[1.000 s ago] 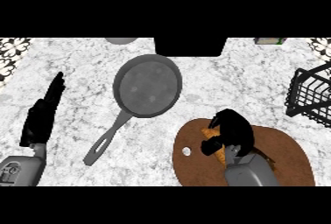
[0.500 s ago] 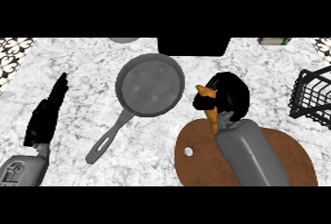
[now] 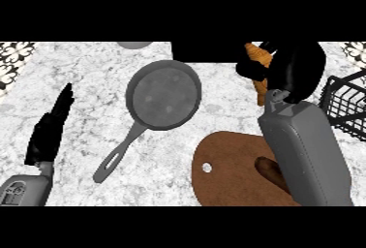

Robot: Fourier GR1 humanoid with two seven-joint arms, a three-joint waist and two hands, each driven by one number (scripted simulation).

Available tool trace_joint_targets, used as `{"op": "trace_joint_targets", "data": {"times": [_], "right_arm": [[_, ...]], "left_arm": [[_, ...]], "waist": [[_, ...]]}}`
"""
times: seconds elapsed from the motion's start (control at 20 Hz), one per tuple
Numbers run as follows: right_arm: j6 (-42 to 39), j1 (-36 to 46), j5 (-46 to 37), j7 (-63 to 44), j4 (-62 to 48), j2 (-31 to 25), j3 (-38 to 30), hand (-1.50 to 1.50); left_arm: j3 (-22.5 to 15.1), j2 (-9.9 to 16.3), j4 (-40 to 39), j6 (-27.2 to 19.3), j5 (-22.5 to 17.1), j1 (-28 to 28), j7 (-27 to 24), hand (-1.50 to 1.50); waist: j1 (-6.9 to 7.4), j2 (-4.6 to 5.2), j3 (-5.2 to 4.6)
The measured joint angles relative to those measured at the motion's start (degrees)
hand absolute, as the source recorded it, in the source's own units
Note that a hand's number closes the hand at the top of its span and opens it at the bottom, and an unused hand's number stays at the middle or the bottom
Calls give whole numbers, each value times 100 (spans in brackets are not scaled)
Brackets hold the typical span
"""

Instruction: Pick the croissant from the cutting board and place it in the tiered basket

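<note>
My right hand (image 3: 295, 68) is raised over the counter's far right part, its fingers curled round the golden-brown croissant (image 3: 259, 59), whose ends stick out above and below the fingers. The brown cutting board (image 3: 230, 175) lies below it at the lower right, partly hidden by my right forearm, with a dark brown pastry on it. The black wire tiered basket (image 3: 349, 106) shows at the right edge, just right of the hand. My left hand (image 3: 52, 127) rests at the left with its fingers straight, holding nothing.
A grey frying pan (image 3: 163, 99) lies in the middle with its handle pointing to the lower left. A black block (image 3: 207, 51) stands at the back centre. A grey round object (image 3: 134, 44) peeks in at the top edge.
My right hand has lifted the croissant off the cutting board and carried it up and to the right, nearer the basket. The left hand has stayed still.
</note>
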State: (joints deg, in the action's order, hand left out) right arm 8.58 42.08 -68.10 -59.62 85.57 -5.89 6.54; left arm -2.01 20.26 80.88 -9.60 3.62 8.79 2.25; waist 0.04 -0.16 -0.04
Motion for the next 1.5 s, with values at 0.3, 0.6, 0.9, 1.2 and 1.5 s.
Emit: {"op": "trace_joint_targets", "data": {"times": [0.3,0.6,0.9,1.2,1.5], "right_arm": [[-954,497,-215,-12,275,-619,-432,150],[-1406,651,401,318,354,-1088,-1201,150],[-1759,619,532,768,-1,-1631,-1405,150],[-1837,454,61,1129,-704,-2346,-1392,150],[-1722,176,-79,1747,-1347,-3104,-1685,150]], "left_arm": [[5,2,242,-8,97,-13,241,0],[88,-55,261,69,133,-14,245,0],[264,-26,79,222,120,42,78,0],[257,-99,128,234,171,4,43,0],[286,-151,175,231,242,2,104,0]], "waist": [[-21,-8,1],[-8,3,2],[4,14,1],[25,27,2],[18,26,6]]}}
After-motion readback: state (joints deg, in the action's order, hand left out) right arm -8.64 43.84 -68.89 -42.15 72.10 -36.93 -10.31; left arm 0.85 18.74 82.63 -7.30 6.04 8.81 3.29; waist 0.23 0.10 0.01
